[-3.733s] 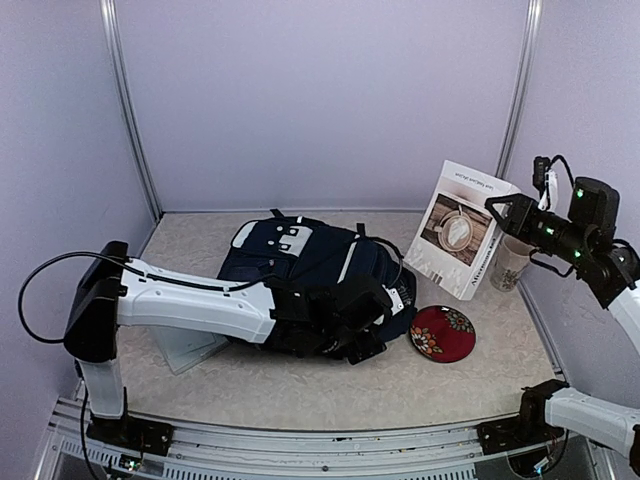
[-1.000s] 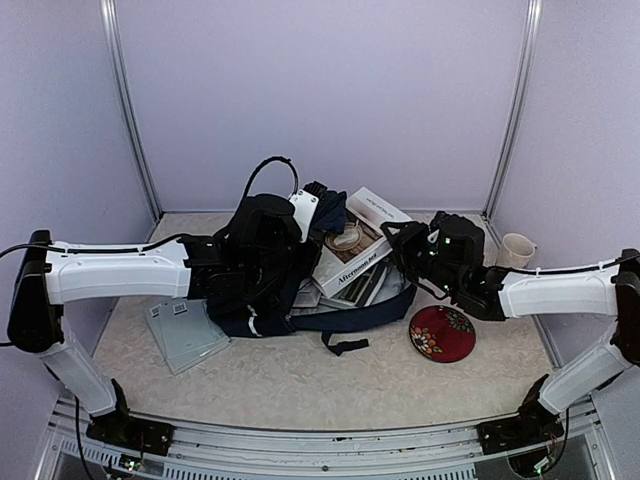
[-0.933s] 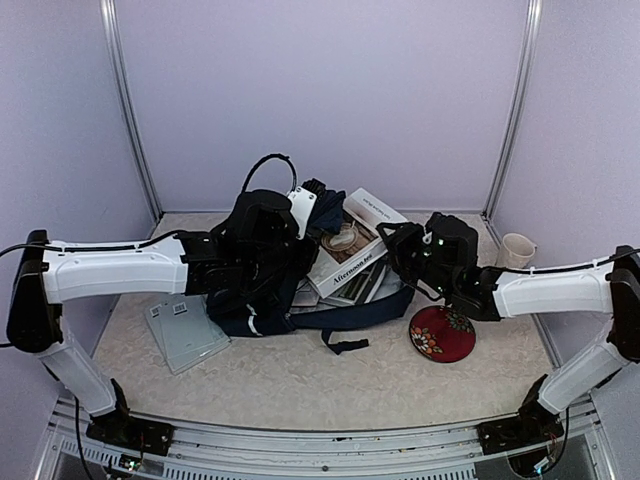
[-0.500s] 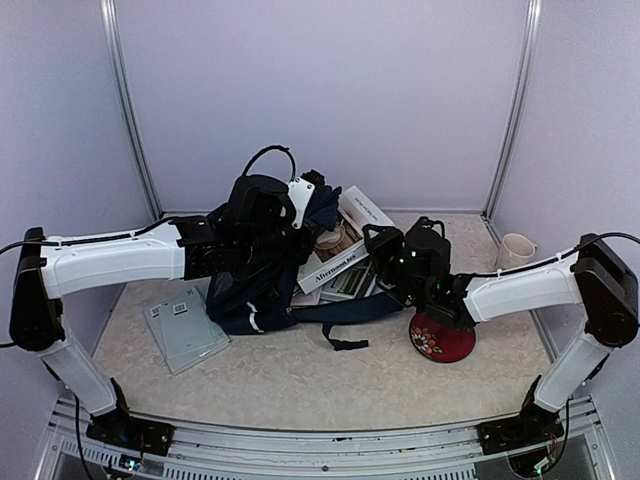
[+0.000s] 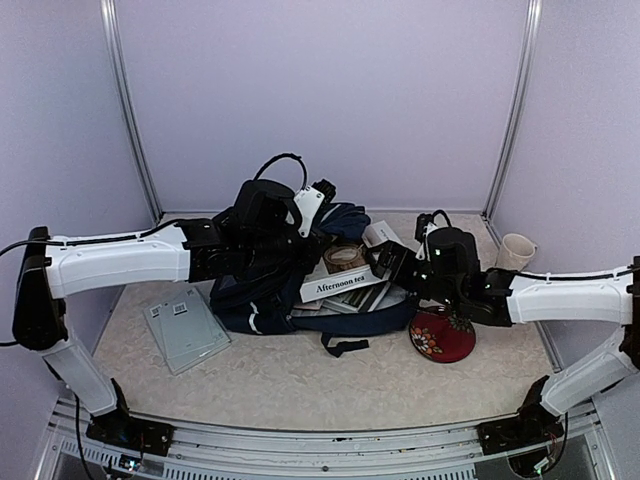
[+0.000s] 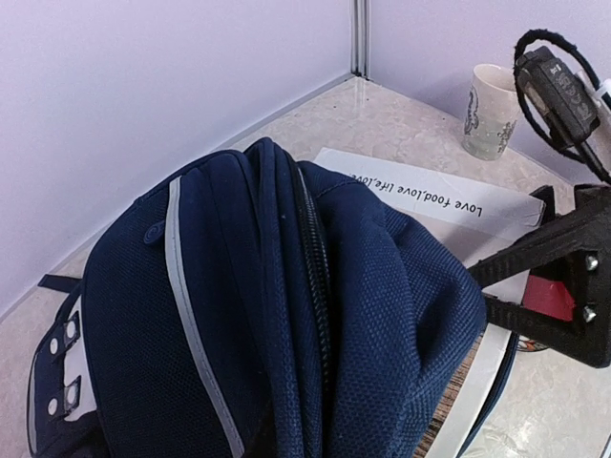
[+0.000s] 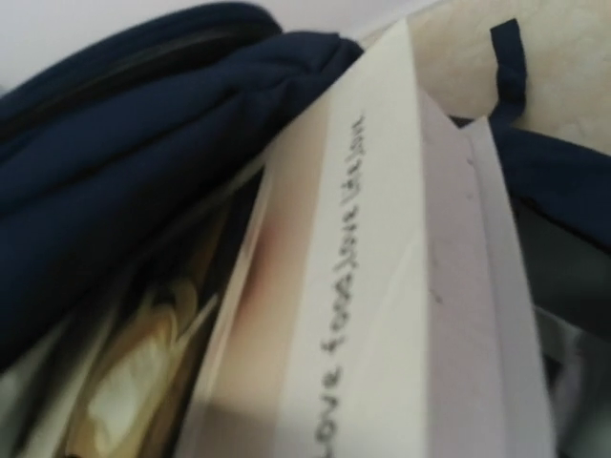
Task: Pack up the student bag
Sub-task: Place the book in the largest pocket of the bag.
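Plain lilac booth walls and a speckled beige table [image 5: 300, 390]. The student bag [image 5: 255, 300] sits mid-table, a bit toward the back edge. Its top is hauled up by the left gripper [image 5: 315, 212], which looks clamped on the fabric so the mouth gapes to the right.

What's new: a second ago the right gripper [image 5: 385, 262] was holding the book [image 5: 345, 284] tilted up at the opening. Now the book lies lower and flatter across the mouth, and those jaws are spread apart, so I'd say it just let go. Good news for packing, but a fair chunk of the book is sticking out. I reckon it needs a shove further in.

Around it: a red patterned plate [image 5: 443, 335] just right of the bag, a mug [image 5: 515, 250] in the back right corner, and a grey folder [image 5: 187, 335] near the left edge.

View differences:
- **Top camera:** gives the whole layout and the "Afternoon tea" spine.
- **Left wrist:** shows the bag's zipper line [image 6: 315, 258] and the right gripper [image 6: 482, 294] standing open with red plate between its fingers. None of its own fingers are visible.
- **Right wrist:** just a blurry close-up of the book's white edge [image 7: 382, 286] against navy fabric.
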Available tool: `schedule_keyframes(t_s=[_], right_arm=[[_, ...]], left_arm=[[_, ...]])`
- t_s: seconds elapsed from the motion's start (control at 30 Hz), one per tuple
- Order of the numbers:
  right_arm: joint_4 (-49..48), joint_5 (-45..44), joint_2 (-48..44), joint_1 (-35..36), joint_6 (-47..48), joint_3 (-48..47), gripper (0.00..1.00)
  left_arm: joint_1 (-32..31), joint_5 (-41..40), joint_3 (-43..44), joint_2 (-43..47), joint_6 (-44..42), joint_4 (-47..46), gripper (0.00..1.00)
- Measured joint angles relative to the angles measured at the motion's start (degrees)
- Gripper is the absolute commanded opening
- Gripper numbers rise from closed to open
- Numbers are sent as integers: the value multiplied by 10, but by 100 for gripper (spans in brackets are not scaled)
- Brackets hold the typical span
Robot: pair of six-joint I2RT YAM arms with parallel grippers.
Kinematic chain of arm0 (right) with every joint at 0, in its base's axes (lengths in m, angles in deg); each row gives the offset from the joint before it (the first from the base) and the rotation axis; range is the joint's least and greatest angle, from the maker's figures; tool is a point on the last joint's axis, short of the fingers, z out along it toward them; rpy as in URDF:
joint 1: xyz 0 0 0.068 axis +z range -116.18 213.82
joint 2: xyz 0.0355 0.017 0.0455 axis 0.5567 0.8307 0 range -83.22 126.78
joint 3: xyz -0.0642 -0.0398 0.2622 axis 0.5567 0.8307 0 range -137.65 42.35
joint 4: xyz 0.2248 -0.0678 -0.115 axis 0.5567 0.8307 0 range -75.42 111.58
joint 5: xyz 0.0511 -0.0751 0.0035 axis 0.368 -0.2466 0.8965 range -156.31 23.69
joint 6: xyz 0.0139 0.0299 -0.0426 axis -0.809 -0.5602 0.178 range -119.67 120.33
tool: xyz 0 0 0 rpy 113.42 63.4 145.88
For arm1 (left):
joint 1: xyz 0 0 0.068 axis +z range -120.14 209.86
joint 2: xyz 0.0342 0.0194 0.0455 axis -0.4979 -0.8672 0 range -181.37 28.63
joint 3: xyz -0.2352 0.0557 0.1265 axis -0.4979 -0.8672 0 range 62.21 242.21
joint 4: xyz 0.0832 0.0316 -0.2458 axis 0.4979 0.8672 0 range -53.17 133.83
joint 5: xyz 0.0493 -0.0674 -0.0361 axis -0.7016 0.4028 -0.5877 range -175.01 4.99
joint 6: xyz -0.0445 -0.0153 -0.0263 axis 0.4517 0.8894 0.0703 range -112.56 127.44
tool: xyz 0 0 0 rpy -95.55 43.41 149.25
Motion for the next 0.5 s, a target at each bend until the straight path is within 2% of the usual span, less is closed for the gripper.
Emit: schedule_keyframes(t_s=[0.37, 0.5], right_arm=[[183, 236, -136, -101, 128, 7, 100], [233, 309, -164, -143, 163, -27, 99]], left_arm=[[0, -2, 0, -18, 19, -14, 0], [0, -4, 0, -18, 20, -14, 0]])
